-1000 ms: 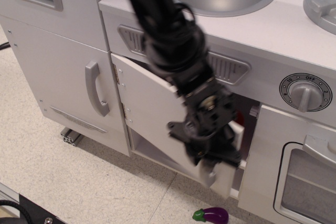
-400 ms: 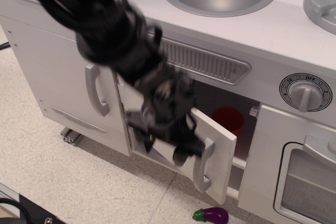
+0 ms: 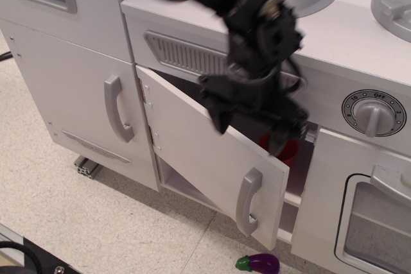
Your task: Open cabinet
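Observation.image view: gripper (image 3: pixel 247 123), fingers spread and released, has lifted off the grey loop handle (image 3: pixel 248 199) since a moment ago, leaving the cabinet door (image 3: pixel 202 152) ajar below the sink; opening looks largely done.

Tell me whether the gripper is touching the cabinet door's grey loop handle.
Apart. The only view shows the gripper above the white door, with bare panel between it and the grey loop handle.

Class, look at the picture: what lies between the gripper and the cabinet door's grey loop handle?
Only bare white door panel of the cabinet separates the gripper from the handle, as the single camera view shows.
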Controlling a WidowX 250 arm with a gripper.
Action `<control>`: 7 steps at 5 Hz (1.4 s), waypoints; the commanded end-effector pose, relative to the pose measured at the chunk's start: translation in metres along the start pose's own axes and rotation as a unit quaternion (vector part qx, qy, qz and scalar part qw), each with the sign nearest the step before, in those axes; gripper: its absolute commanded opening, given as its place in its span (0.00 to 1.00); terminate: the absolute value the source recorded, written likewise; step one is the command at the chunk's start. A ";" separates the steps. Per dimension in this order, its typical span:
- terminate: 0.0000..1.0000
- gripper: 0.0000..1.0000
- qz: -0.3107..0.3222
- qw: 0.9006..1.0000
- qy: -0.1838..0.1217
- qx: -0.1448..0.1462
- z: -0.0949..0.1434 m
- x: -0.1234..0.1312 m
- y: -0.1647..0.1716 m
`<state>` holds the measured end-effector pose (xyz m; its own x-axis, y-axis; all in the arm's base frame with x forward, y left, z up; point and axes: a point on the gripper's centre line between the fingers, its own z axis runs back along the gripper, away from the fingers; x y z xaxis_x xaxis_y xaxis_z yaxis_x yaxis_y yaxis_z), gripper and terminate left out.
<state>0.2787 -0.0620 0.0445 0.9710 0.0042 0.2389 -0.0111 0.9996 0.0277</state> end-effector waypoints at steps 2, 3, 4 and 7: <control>0.00 1.00 -0.071 0.997 -0.008 0.010 -0.040 0.028 -0.021; 0.00 1.00 -0.077 0.997 -0.002 0.016 -0.053 0.016 -0.014; 0.00 1.00 -0.092 0.996 -0.002 0.009 -0.054 -0.005 0.002; 0.00 1.00 -0.089 0.996 0.016 0.023 -0.044 -0.049 0.079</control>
<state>0.2343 0.0201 -0.0216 0.9735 -0.1723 0.1502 0.1580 0.9821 0.1027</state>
